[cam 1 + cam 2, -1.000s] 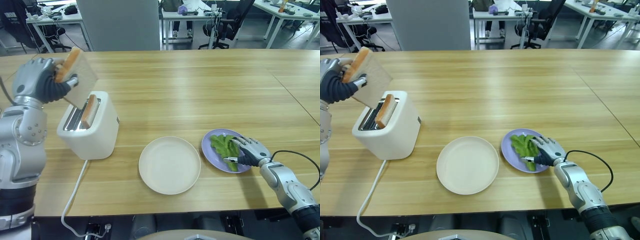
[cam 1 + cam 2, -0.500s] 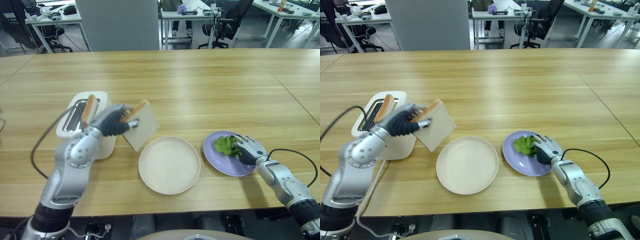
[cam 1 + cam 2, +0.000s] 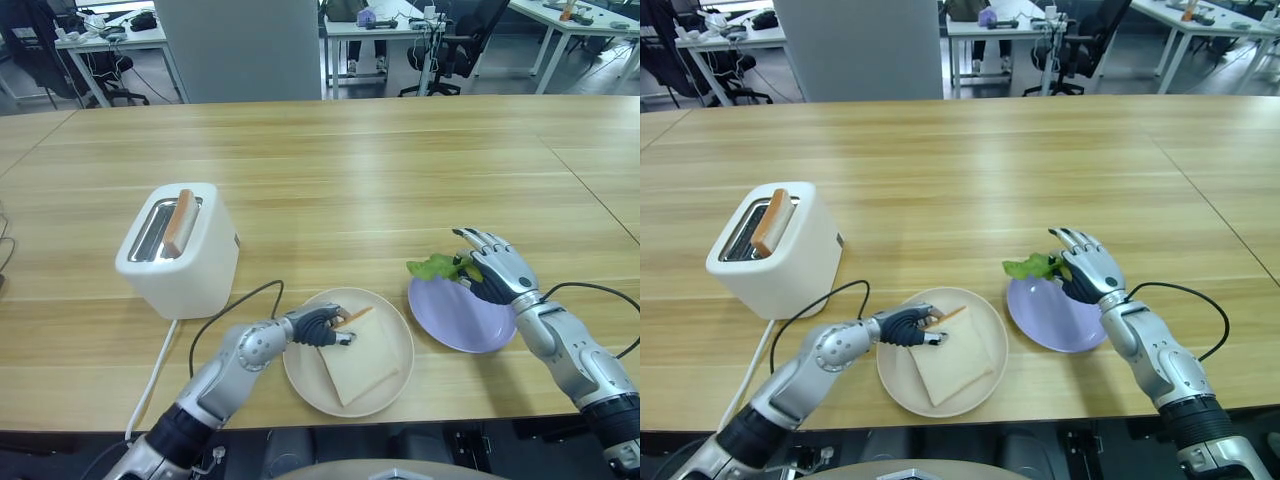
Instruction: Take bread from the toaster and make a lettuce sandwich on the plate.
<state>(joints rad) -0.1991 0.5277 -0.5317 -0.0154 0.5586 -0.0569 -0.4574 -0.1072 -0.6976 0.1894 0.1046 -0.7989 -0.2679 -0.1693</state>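
Observation:
A white toaster [image 3: 182, 255] stands at the left with one bread slice [image 3: 180, 221] upright in its slot. In front of me is the white plate [image 3: 303, 378], and a second bread slice [image 3: 360, 358] lies flat on it. My left hand [image 3: 319, 327] rests at the plate's left rim, its fingers curled on that slice's far left corner. To the right, my right hand [image 3: 497, 273] is raised over the purple plate [image 3: 470, 327] and holds a green lettuce leaf [image 3: 434, 266], which hangs just above that plate's far left rim.
The toaster's cord [image 3: 155, 372] runs down to the table's front edge. Wide bare wood lies behind the plates. Office desks and chairs [image 3: 440, 45] stand beyond the far edge of the table.
My left hand brought the bread slice from above the toaster down and right onto the white plate. My right hand lifted the lettuce off the purple plate.

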